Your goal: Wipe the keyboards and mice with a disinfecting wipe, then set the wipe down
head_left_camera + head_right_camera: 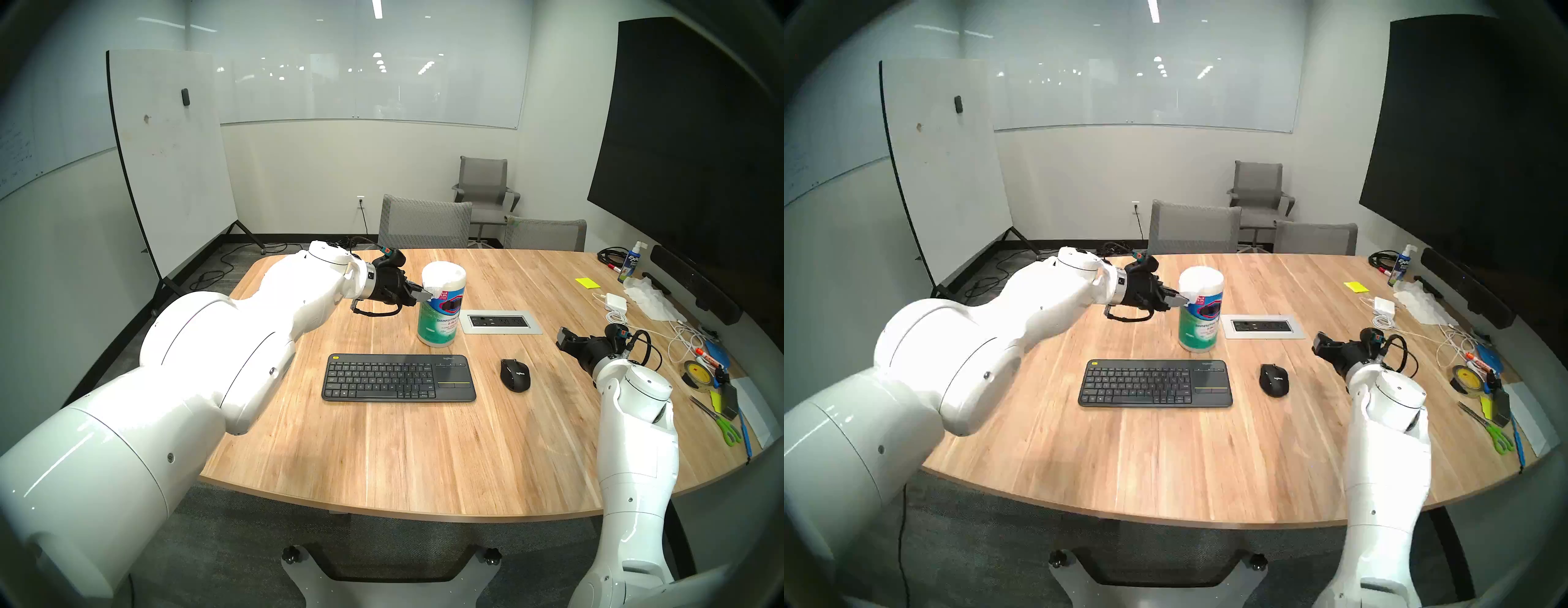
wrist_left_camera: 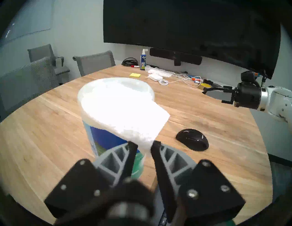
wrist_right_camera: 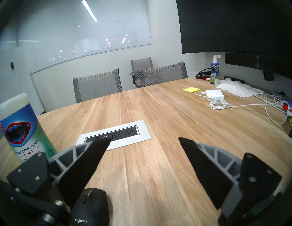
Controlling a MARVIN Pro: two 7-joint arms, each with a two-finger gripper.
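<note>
Left gripper (image 2: 144,145) sits at the top edge of the wipes canister (image 1: 441,310), jaws narrowed around the corner of the disinfecting wipe (image 2: 126,108) that drapes over the canister's rim; a small gap shows on each side of the sheet, so whether they pinch it yet cannot be told. The wipe hangs over the near side, which gives the jaws a free flap to take from the side instead of digging into the opening. Right gripper (image 3: 144,140) hovers low over the tabletop (image 1: 382,446) right of the mouse (image 1: 514,373), jaws spread wide and empty, parked clear. The keyboard (image 1: 399,377) lies flat in front of the canister, mouse just to its right, both unwiped, apparently. Likely next: pinch firmly, pull the sheet up and out; the canister is unbraced and could tip.
</note>
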